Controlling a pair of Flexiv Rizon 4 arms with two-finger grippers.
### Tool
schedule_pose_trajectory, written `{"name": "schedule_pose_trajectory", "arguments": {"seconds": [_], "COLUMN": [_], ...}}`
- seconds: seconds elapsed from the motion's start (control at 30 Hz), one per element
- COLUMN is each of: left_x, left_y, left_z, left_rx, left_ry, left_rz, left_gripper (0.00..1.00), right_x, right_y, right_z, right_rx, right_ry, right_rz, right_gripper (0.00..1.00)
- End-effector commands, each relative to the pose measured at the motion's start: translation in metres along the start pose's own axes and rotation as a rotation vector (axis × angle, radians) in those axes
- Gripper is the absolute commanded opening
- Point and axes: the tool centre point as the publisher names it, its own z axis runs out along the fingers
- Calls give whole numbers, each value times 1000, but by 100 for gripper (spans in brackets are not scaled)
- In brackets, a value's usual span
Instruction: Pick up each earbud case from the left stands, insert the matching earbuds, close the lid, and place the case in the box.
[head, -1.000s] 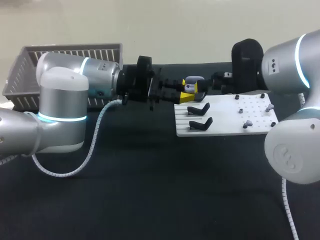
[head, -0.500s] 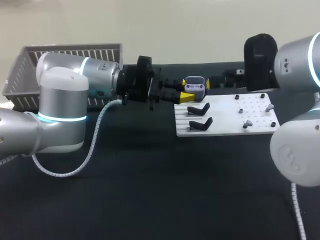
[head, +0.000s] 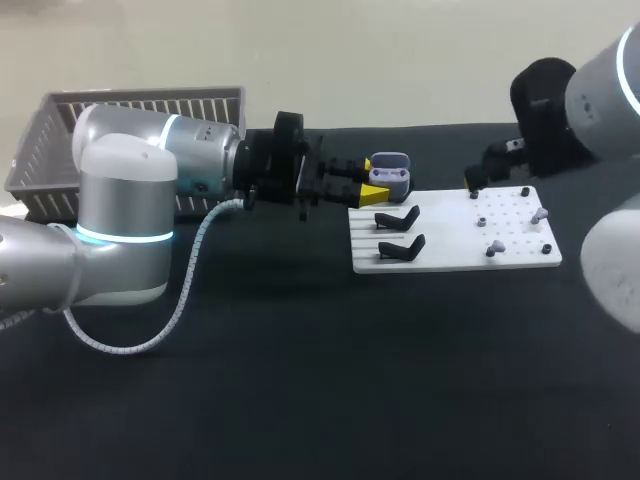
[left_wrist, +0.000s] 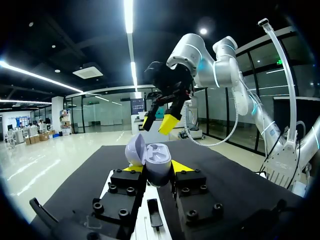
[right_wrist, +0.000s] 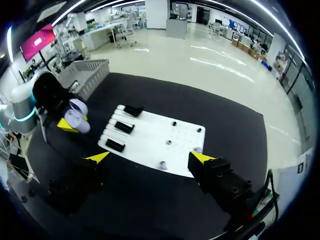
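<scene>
Open-lidded earbud case (head: 390, 172) clamped in left pincer (head: 372, 178) at upper centre, slatted box (head: 130, 112) at upper left, inside hidden, right pincer (right_wrist: 150, 157) spread wide

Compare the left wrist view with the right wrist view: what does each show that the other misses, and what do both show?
Left wrist view only: the right arm, seen from outside along its length. Right wrist view only: the basket and the small grey earbuds on the white board. Both: the open case, gripped in the left pincer, and the open right pincer above the black table.
</scene>
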Motion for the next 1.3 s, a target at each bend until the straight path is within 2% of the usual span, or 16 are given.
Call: {"name": "schedule_pose_trajectory", "arguments": {"seconds": [0.03, 0.47, 0.67, 1.0, 1.13, 1.2, 1.27, 1.3], "left_x": [1, 1, 1, 1, 1, 1, 1, 1], "left_y": [0, 0, 0, 0, 0, 0, 0, 0], "left_z": [0, 0, 0, 0, 0, 0, 0, 0], "left_rx": [-1, -1, -1, -1, -1, -1, -1, -1], "left_ry": [-1, -1, -1, -1, -1, -1, -1, -1], "left_rz": [1, 1, 1, 1, 1, 1, 1, 1], "left_gripper": [0, 0, 0, 0, 0, 0, 0, 0], "right_x": [-2, 10, 14, 24, 30, 32, 34, 36], "right_y": [-17, -67, -81, -90, -89, -89, -89, -89], "right_z": [-9, 35, 52, 69, 78, 81, 84, 86], "right_rx": [249, 213, 188, 112, 88, 76, 69, 65], "right_ry": [104, 273, 304, 323, 335, 340, 341, 343], "right_rz": [-20, -119, -167, -200, -223, -235, -240, -244], "right_gripper": [100, 100, 100, 100, 89, 77, 59, 58]}}
